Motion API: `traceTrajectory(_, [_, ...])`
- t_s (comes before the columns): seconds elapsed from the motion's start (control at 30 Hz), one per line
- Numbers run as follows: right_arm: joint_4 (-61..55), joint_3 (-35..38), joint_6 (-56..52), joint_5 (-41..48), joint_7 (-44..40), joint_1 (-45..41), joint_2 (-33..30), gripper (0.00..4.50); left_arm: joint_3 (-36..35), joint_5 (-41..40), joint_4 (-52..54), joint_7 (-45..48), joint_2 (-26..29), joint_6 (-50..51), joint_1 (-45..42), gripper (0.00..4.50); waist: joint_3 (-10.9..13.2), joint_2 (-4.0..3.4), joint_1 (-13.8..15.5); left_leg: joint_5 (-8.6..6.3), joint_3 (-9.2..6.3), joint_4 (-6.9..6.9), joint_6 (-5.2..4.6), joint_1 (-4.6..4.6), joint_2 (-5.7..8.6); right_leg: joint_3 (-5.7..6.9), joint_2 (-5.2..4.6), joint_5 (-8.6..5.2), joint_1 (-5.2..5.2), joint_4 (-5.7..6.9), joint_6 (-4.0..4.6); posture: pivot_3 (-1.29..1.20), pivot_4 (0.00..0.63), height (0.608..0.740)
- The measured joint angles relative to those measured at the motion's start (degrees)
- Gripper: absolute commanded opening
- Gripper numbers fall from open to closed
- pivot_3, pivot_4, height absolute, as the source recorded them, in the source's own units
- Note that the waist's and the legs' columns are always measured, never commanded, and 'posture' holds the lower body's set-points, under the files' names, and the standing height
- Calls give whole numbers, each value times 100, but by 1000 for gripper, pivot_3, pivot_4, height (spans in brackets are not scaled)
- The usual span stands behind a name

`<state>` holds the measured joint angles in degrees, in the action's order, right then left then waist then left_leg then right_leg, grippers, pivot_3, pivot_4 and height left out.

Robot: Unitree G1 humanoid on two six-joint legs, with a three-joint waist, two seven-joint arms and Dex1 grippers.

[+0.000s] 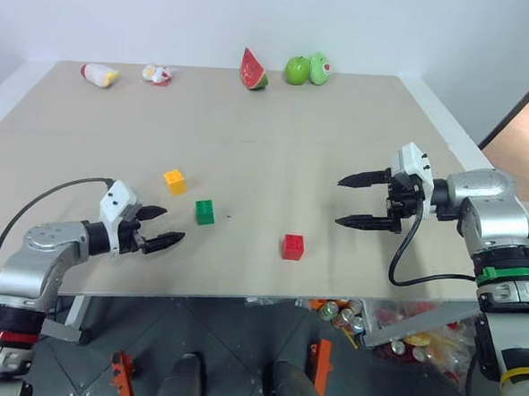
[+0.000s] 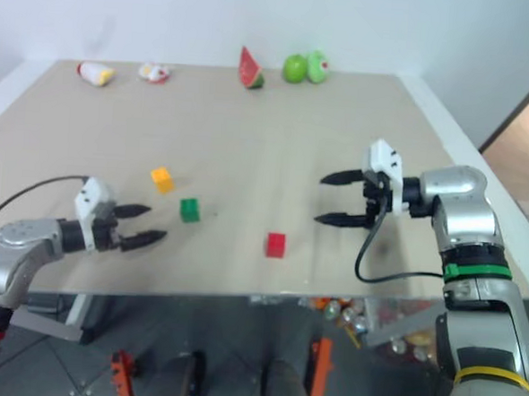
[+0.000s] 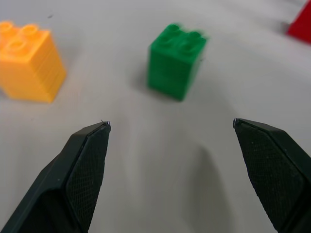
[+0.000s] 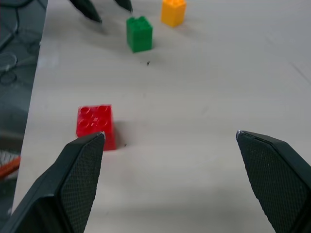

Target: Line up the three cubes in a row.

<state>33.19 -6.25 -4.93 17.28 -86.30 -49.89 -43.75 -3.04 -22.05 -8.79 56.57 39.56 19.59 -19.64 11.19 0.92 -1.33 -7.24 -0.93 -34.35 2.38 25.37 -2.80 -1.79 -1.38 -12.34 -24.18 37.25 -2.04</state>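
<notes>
Left claw (image 1: 158, 227): fingers spread wide, holding nothing, low over the table (image 1: 276, 163) near its front edge, pointing toward the green cube.
Right claw (image 1: 354, 200): fingers spread wide, empty, raised above the table on the robot's right, pointing across toward the middle.
Left arm pose: forearm reaches in from the front left corner, wrist nearly level, tips slanted a little downward.
Right arm pose: elbow out to the side, wrist bent inward so the fingers lie one above the other and aim sideways.
Green cube (image 1: 204, 211): just ahead of the left claw's tips, apart from them, upright, studs up.
Orange cube (image 1: 174, 181): beyond the left claw and a little to its left, near the green cube but not touching it.
Red cube (image 1: 292, 246): below and ahead of the right claw's lower finger, well apart from the other two cubes, near the front edge.
Left wrist view: the green cube (image 3: 176, 61) sits between the lines of the two fingers, the orange cube (image 3: 30, 62) off to one side, a red corner at the frame edge.
Right wrist view: the red cube (image 4: 95, 124) lies close beside one finger; the green cube, the orange cube and the left claw's tips lie far beyond it.
Head views: toy foods, a watermelon slice (image 1: 253, 70) among them, along the far edge, well away from both claws.
</notes>
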Motion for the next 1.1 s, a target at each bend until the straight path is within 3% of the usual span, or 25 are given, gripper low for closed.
traceTrajectory(0.4, [-2176,293,-1341,610,416,1101,33,4494,766,824,-1631,666,-612,-1199,-1226,4196,0,0,10,-1,3,-17,-2,13,5,-17,4,3,0,3,-26,0,150,740])
traceTrajectory(0.73, [-2793,399,-1789,892,767,1290,128,4494,828,1085,-2437,880,-933,-1603,-1758,4196,-1,1,8,1,10,-22,-3,13,5,-25,4,13,0,3,-31,0,150,740])
traceTrajectory(1.03, [-2785,398,-1836,930,890,1286,277,4500,821,1083,-2468,916,-1016,-1688,-1767,1410,-1,1,7,1,13,-22,-3,14,5,-30,5,13,-1,2,-33,0,150,740])
traceTrajectory(1.1, [-2769,397,-1807,923,896,1277,310,4500,824,1083,-2419,960,-1044,-1658,-1751,1410,-1,1,6,1,14,-22,-3,13,5,-33,6,14,-1,2,-35,0,150,740])
